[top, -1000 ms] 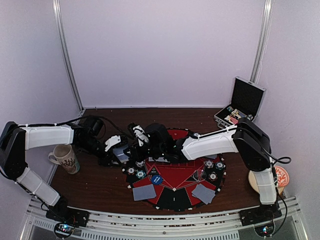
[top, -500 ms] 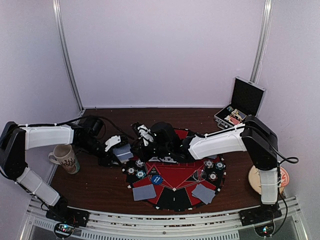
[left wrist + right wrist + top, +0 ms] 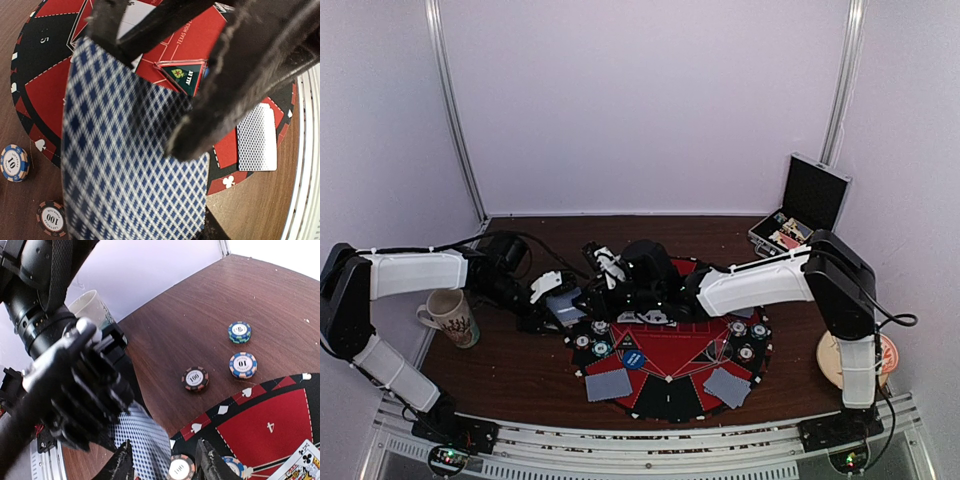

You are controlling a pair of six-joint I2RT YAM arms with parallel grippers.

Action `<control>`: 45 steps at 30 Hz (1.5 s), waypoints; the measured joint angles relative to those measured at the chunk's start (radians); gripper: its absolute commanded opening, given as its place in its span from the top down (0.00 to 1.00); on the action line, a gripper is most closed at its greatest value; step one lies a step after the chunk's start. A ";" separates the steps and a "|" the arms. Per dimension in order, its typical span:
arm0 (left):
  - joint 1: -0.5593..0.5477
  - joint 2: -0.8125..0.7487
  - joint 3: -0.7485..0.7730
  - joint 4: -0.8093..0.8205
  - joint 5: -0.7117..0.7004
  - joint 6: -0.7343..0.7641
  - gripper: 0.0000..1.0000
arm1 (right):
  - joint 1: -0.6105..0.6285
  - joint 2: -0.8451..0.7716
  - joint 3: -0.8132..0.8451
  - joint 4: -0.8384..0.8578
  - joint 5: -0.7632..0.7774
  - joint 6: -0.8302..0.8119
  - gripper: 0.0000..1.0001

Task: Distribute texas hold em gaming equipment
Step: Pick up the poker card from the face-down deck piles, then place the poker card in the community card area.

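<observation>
My left gripper is shut on a blue-diamond-backed playing card, held just left of the round red-and-black poker mat. In the right wrist view the card hangs from the left gripper's fingers. My right gripper is open and empty, its jaws on either side of the card's edge and a black chip. It sits above the mat's back left. Two face-down cards, a blue button disc and chips lie on the mat.
Three loose chips lie on the wood left of the mat. A patterned mug stands at the far left. An open black case sits at the back right. A tan disc with an orange piece is at the right edge.
My right gripper has drawn back a little to the right, away from the left gripper. The left gripper stays where it was, still holding the card.
</observation>
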 measured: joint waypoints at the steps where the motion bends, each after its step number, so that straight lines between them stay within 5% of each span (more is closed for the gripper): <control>1: 0.000 0.000 0.000 0.000 0.000 0.000 0.65 | 0.000 0.005 0.010 0.000 0.000 0.000 0.58; 15: 0.000 0.000 0.000 0.000 0.000 0.000 0.65 | 0.000 0.027 0.034 0.003 -0.016 -0.001 1.00; 28: -0.001 0.000 0.000 -0.003 0.001 0.000 0.65 | 0.000 -0.036 -0.064 0.060 -0.035 0.007 1.00; 45: -0.001 0.000 0.000 -0.001 0.003 0.000 0.65 | -0.018 -0.335 -0.521 0.314 0.192 0.190 1.00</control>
